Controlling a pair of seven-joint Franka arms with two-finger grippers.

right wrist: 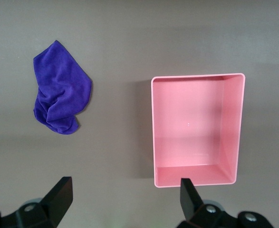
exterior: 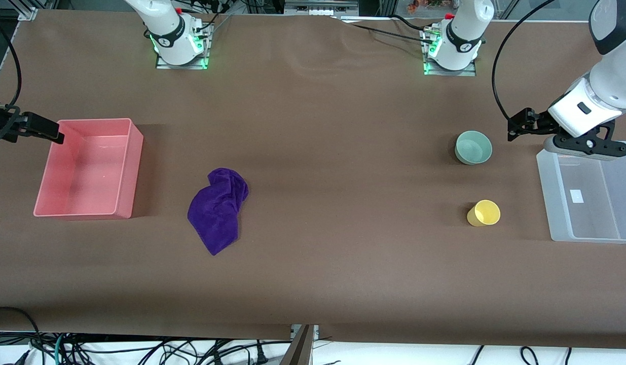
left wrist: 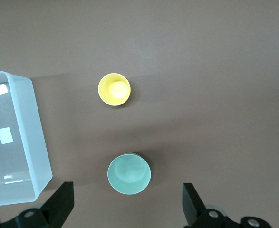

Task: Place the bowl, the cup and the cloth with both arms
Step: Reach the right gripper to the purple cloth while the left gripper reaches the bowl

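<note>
The mint-green bowl (exterior: 473,147) stands upright on the brown table toward the left arm's end. The yellow cup (exterior: 483,213) stands nearer to the front camera than the bowl. Both show in the left wrist view, the bowl (left wrist: 129,174) and the cup (left wrist: 114,89). My left gripper (exterior: 514,125) hangs open and empty in the air between the bowl and the clear bin; in its wrist view (left wrist: 127,188) the bowl lies between its fingers, well below them. The purple cloth (exterior: 219,208) lies crumpled beside the pink bin and shows in the right wrist view (right wrist: 61,97). My right gripper (exterior: 49,131) is open and empty over the pink bin's outer edge (right wrist: 124,184).
An empty pink bin (exterior: 133,172) sits at the right arm's end and shows in the right wrist view (right wrist: 153,133). An empty clear plastic bin (exterior: 552,203) sits at the left arm's end and shows in the left wrist view (left wrist: 37,142). Cables hang below the table's front edge.
</note>
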